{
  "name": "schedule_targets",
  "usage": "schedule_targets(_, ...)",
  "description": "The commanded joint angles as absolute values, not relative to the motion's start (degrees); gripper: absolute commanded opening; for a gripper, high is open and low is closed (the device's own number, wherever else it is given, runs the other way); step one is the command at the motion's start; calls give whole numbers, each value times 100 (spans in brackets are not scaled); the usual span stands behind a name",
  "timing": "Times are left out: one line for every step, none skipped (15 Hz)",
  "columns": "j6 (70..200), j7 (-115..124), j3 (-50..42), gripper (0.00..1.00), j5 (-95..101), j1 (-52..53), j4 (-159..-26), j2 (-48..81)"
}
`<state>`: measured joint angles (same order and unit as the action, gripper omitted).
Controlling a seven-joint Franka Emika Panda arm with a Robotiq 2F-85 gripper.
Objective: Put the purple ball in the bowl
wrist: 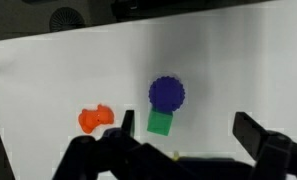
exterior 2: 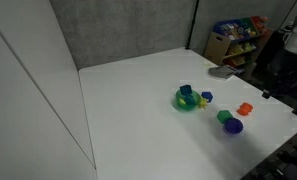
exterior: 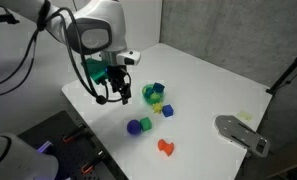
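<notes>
The purple ball [exterior: 135, 127] lies on the white table, touching a small green cube [exterior: 145, 123]. It also shows in the other exterior view [exterior 2: 233, 127] and in the wrist view [wrist: 166, 92], above the green cube [wrist: 160, 122]. The bright-green bowl [exterior: 152, 96] [exterior 2: 186, 101] holds a blue cube and small yellow pieces. My gripper [exterior: 113, 94] hangs open and empty above the table, to the side of the bowl and apart from the ball. In the wrist view its two fingers [wrist: 188, 135] are spread wide, and the ball lies beyond the fingertips.
An orange toy [exterior: 166, 147] [wrist: 94, 120] lies near the ball. A loose blue cube [exterior: 168, 112] sits beside the bowl. A grey flat object [exterior: 243, 133] lies at the table's far side. The table edge [exterior: 83, 115] is close to the gripper.
</notes>
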<state>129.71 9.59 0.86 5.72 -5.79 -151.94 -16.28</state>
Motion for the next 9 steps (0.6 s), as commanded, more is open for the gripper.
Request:
schedule_targets(13932, 1667, 53, 100, 986, -787, -15282, -915)
schedule_targets(14175, 1829, 28, 100, 1096, -829, -15285, -700)
schedule_targets(14375, 2035, 4, 100, 1244, -870, -15255, -445)
schedule_targets(14520, 2200, -40, 100, 1347, -881, -15214, -225)
schedule_targets(14697, 2407, -94, 100, 1507, -886, -15171, 3)
schedule_targets(14861, 2536, -173, 100, 1594, -861, -15123, 238)
schedule_targets(15000, 2614, -259, 100, 1632, -819, -15060, 466)
schedule_targets(15171, 2703, -344, 100, 1678, -774, -15011, 665)
schedule_targets(15340, 2683, -427, 100, 1614, -717, -14944, 895)
